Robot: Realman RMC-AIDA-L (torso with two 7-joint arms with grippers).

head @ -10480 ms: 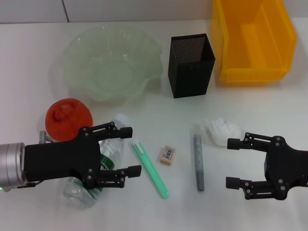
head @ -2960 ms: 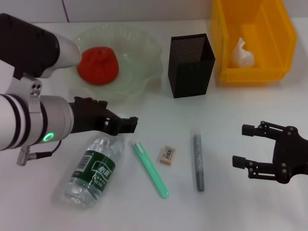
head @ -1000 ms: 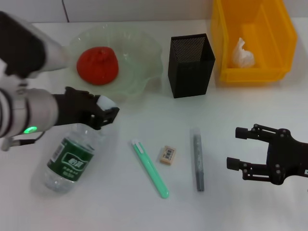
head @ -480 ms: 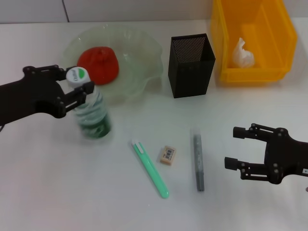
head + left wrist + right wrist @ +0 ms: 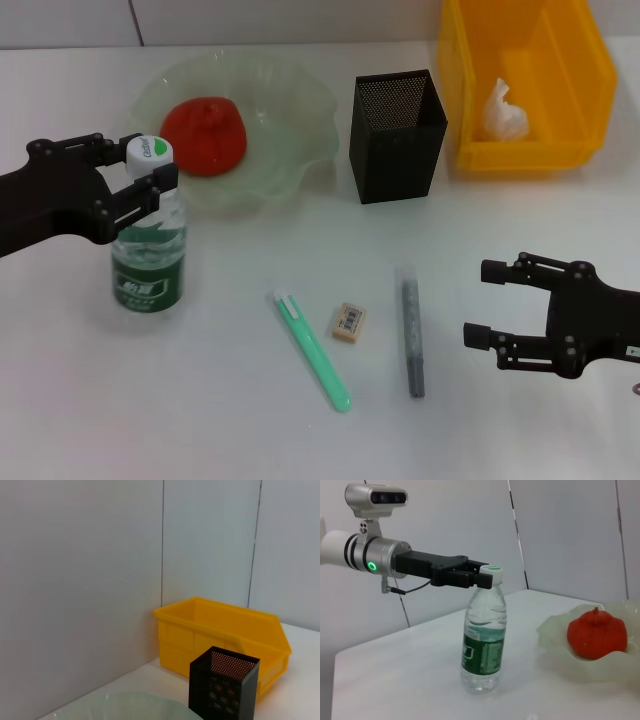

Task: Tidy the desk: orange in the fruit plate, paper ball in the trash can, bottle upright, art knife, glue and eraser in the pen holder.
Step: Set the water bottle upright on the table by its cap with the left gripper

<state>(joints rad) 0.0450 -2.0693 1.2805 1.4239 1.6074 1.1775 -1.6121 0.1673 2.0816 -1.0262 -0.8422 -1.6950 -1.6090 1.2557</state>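
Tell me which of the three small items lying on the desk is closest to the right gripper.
The grey glue stick. It lies beside the open right gripper, while the eraser and the green art knife lie farther toward the robot's left.

Bright, even overhead light, soft faint shadows, everything in sharp focus, no glare.

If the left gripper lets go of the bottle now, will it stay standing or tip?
Probably tips: the bottle is held at a tilt, not standing upright on the table. It is tall and narrow, so it tips easily. The left gripper holds only the cap, so set it upright before opening.
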